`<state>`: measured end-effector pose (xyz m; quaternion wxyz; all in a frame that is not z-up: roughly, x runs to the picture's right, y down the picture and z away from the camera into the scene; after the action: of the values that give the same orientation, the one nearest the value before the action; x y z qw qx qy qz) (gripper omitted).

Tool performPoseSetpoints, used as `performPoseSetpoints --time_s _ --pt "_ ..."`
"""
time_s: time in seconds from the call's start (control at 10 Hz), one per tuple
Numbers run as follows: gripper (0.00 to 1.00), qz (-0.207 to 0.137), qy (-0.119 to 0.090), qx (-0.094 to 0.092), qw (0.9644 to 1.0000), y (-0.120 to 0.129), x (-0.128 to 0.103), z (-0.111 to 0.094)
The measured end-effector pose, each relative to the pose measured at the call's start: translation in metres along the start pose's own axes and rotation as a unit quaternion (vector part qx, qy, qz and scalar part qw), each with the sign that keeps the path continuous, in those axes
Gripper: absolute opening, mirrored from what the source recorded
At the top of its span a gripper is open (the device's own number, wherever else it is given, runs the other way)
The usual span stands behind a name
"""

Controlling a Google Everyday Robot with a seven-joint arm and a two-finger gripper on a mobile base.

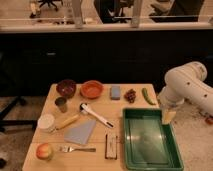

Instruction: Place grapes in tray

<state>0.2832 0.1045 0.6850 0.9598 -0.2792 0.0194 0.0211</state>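
Note:
The grapes [130, 95], a small dark reddish-brown cluster, lie on the wooden table near its far edge, between a grey-blue block [115, 92] and a long green pepper [147, 96]. The dark green tray [131, 145] sits empty on the table's right front part. My gripper [168, 116] hangs at the end of the white arm [187, 85] over the tray's far right rim, to the right of and nearer than the grapes.
On the table: a dark bowl [66, 88], an orange bowl [92, 89], a small cup [61, 104], a white-handled utensil [95, 114], a white container [46, 122], a grey sheet [80, 132], a fork [77, 149], an apple [44, 151], a pale rectangular item [111, 146] with dark edges.

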Motion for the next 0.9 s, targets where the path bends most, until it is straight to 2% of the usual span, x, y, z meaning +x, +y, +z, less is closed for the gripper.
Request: performPoseSetpoints --time_s 0.5,0.9 --pt "0.80 0.001 -0.001 0.002 1.0000 -0.001 0.000 -0.001" --pt "0.80 0.005 -0.008 0.009 0.9999 -0.016 -0.004 -0.002"
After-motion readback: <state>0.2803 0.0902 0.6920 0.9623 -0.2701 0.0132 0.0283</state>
